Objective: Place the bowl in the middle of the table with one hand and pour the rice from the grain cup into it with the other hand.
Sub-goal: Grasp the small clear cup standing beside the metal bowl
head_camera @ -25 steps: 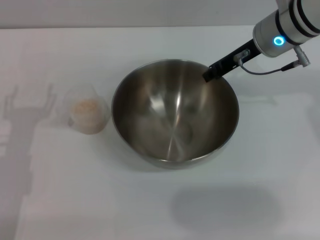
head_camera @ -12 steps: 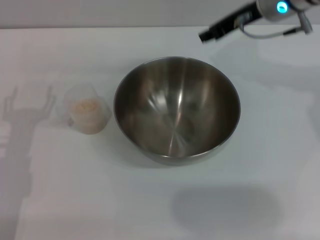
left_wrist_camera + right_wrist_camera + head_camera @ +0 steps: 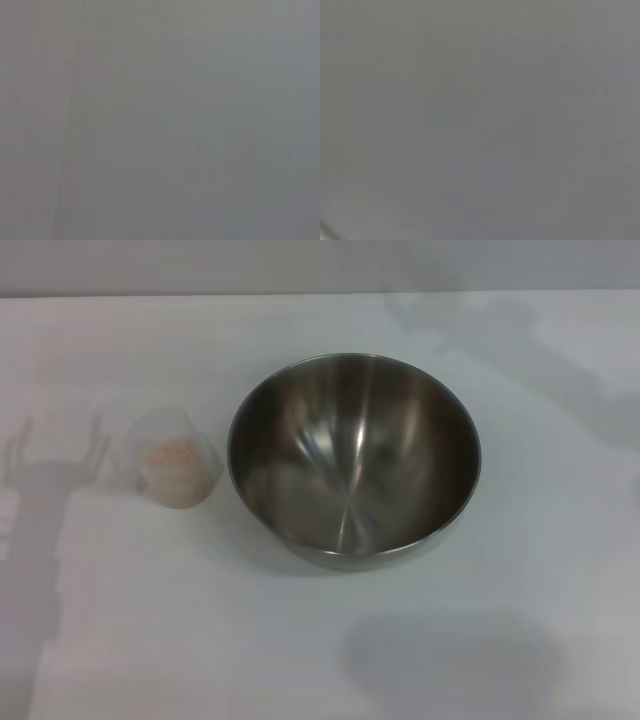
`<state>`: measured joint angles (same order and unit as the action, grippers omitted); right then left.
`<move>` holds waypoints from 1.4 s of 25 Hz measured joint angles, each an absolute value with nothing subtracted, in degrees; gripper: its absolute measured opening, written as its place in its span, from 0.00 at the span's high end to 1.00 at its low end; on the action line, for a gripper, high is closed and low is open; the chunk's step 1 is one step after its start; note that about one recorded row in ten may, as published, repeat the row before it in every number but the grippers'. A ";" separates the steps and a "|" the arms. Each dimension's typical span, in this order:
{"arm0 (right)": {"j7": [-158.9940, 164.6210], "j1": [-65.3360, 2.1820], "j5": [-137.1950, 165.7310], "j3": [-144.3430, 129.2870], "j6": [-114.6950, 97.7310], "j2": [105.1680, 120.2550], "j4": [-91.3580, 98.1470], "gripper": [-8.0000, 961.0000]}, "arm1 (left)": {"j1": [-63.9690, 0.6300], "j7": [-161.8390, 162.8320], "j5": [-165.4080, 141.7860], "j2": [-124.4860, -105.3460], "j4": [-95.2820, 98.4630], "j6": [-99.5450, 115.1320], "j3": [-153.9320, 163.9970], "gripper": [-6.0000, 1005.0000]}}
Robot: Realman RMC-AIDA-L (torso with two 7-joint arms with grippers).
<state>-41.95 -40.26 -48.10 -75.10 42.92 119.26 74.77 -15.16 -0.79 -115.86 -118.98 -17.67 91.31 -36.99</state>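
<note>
Two things sit on the white bench [image 3: 320, 660], and both wrist cameras give only blank grey, but by the shadows cast on the bench the left hand is wide open and the right partly open.

Largest is the steel bowl [image 3: 353, 455], upright and empty near the middle of the bench. A second ago the right arm reached over its far rim; half a second ago that arm had lifted clear toward the far right, and now it is gone from sight. The bowl has barely shifted since. Judging by this, the placing step looks finished and the right hand has let go and drawn back.

Next is the small clear cup [image 3: 172, 468], standing just beside the bowl on the robot's left, apart from it, unmoved through these moments. Smallest is the rice [image 3: 170, 452], a pale heap still inside the cup.

With no hand near either thing, places relative to a hand cannot be given. The pour likely falls to the left hand, which must first come in and take the cup.
</note>
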 joint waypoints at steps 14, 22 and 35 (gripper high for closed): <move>-72.92 -25.53 -71.84 -103.39 -9.59 119.50 74.76 0.42 | -13.01 -0.75 -116.08 -119.09 -17.85 92.32 -34.21 0.16; -56.70 -26.04 -55.69 -121.56 -45.48 119.44 65.12 0.27 | -10.83 -1.44 -116.11 -119.09 -17.92 92.78 -31.47 0.16; -9.11 -28.57 -49.55 -126.59 -80.07 119.30 32.08 0.22 | -9.41 -2.50 -115.70 -119.14 -19.28 90.75 -27.31 0.16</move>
